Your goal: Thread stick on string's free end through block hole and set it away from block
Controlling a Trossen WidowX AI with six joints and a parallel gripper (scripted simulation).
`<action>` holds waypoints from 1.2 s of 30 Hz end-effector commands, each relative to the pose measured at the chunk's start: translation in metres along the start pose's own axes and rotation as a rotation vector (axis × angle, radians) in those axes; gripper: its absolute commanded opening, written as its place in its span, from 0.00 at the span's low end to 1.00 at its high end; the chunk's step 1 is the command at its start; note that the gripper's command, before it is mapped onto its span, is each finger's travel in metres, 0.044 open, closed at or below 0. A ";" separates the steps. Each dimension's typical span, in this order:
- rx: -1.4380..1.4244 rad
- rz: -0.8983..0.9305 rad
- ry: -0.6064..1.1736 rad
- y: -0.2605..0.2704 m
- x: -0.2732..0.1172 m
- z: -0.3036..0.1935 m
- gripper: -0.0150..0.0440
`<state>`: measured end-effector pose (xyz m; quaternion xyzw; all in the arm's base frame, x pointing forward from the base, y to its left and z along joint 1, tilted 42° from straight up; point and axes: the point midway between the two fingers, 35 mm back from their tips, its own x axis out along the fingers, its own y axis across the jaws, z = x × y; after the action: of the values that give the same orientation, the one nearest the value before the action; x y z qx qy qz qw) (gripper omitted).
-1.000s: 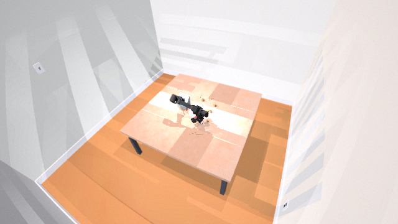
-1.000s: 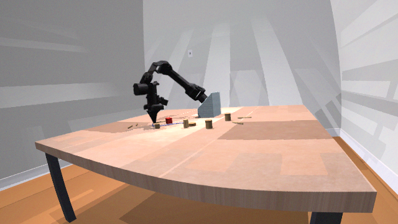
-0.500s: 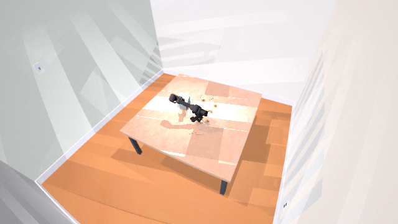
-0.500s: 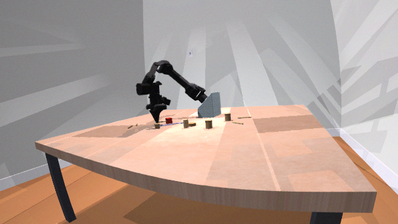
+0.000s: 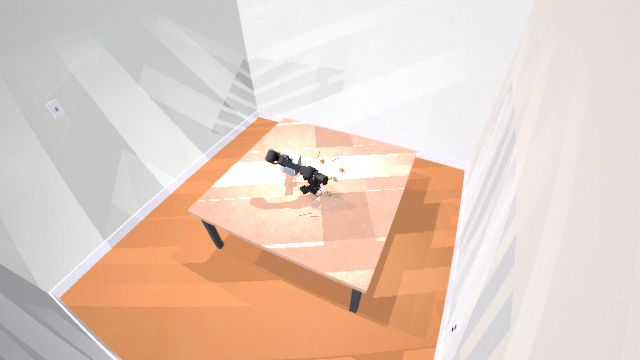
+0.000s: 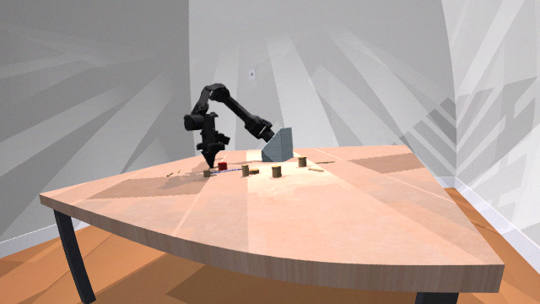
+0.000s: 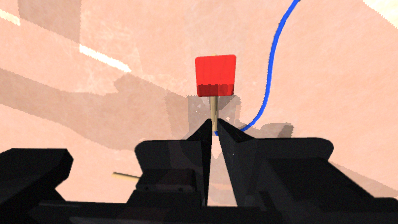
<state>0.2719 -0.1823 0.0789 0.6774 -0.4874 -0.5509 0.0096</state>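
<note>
The red block [image 6: 222, 165] [image 7: 215, 72] stands on the table. My gripper [image 6: 212, 166] [image 7: 214, 122] is shut on the rear part of the thin wooden stick [image 7: 214, 110], close in front of the block. The stick runs straight from the fingertips to the block's near face and appears to be inside the hole. A tiny tan speck shows at the block's far edge, perhaps its tip. The blue string [image 6: 228, 171] [image 7: 270, 75] leaves the stick's rear end at the fingertips and curves away to the right in the wrist view. A flat round wooden button [image 6: 254, 171] lies near the string's other end.
Wooden cylinders [image 6: 276, 171] [image 6: 302, 161] stand to the right of the string, and others are close to it. Loose sticks [image 6: 170, 174] [image 6: 325, 162] [image 7: 125, 175] lie on both sides. A blue-grey wedge [image 6: 283, 145] [image 5: 291, 162] stands by the arm's base.
</note>
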 end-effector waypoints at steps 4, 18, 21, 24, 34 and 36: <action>0.004 0.007 0.001 0.001 0.001 0.010 0.25; -0.002 0.000 -0.002 0.000 0.000 0.022 0.39; -0.002 0.000 -0.002 0.000 0.000 0.022 0.46; -0.002 -0.002 -0.003 -0.002 -0.010 0.021 0.46; -0.003 -0.003 -0.004 -0.001 -0.080 0.021 0.46; 0.009 -0.016 0.008 -0.004 -0.078 0.019 0.46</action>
<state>0.2668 -0.1175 0.1271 0.6834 -0.4805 -0.5495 0.0092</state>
